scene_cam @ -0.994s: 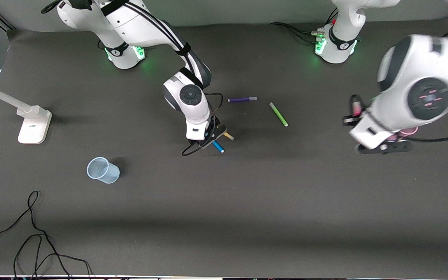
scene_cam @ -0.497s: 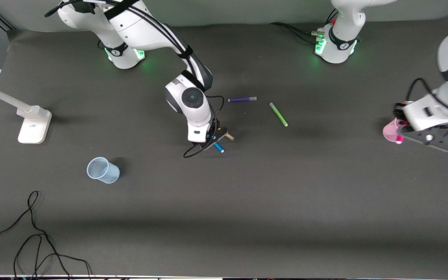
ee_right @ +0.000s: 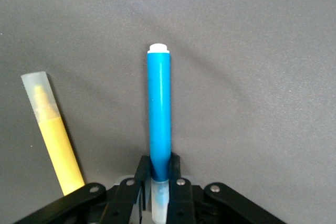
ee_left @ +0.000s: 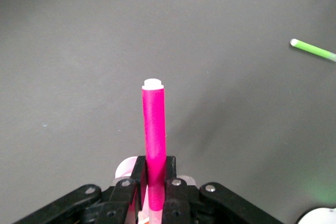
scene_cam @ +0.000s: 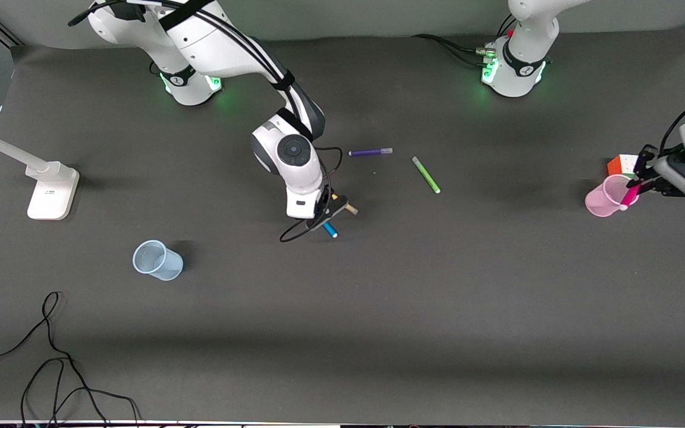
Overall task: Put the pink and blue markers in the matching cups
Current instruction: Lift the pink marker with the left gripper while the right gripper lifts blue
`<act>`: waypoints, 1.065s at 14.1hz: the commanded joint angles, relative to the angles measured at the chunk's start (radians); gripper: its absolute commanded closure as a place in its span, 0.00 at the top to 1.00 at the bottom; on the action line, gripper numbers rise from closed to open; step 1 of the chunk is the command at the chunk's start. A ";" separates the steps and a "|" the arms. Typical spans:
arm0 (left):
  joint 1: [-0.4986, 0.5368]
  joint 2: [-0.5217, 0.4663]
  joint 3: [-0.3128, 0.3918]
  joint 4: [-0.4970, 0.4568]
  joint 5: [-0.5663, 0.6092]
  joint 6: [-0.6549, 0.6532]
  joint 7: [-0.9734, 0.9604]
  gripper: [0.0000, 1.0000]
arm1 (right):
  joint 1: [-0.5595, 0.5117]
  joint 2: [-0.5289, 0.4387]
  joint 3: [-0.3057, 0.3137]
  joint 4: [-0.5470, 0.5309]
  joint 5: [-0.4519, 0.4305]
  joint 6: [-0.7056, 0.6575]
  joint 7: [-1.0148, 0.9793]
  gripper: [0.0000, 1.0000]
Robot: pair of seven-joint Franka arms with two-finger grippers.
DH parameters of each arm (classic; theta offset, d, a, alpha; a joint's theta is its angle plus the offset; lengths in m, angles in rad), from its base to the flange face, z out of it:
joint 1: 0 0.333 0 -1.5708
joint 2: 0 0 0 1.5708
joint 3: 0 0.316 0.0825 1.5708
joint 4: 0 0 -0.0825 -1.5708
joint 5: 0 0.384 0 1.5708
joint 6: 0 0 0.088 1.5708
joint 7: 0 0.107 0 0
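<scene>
The right gripper (scene_cam: 326, 213) is down at the middle of the counter (scene_cam: 378, 309), its jaws clamped on the blue marker (scene_cam: 330, 229), which the right wrist view shows gripped near its pale cap end with the white tip pointing away from the gripper (ee_right: 159, 179). The yellow pen (scene_cam: 348, 207) lies on the counter just beside the blue marker (ee_right: 158, 119), apart from it and at a slight angle. A purple pen (scene_cam: 370, 152) and a lime-green pen (scene_cam: 426, 174) lie farther from the front camera, toward the left arm's end, well apart from the gripper. The blue cup (scene_cam: 156, 260) stands alone toward the right arm's end of the counter, nearer to the front camera than the blue marker. The left gripper (scene_cam: 637, 189) is over the rim of the pink cup (scene_cam: 605, 197) near the counter's edge at the left arm's end, its jaws clenched on the pink marker (scene_cam: 629, 197), which slants down toward the cup's mouth. In the left wrist view the pink marker (ee_left: 154, 129) juts out between the closed fingers (ee_left: 175, 190). A multicoloured puzzle cube (scene_cam: 622, 164) sits just beside the pink cup, farther from the front camera.
</scene>
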 commanded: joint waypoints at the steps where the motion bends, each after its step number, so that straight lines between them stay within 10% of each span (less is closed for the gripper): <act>1: 0.054 -0.037 0.061 -0.134 -0.082 0.074 0.245 0.00 | 0.004 0.008 -0.008 0.015 -0.011 0.004 -0.004 0.00; 6: 0.169 0.033 0.093 -0.184 -0.266 0.097 0.670 0.00 | 0.002 -0.122 -0.049 0.026 -0.002 -0.184 0.021 0.00; 15: 0.198 0.199 0.091 -0.172 -0.464 0.077 1.208 0.00 | 0.002 -0.390 -0.366 0.151 -0.002 -0.646 -0.054 0.00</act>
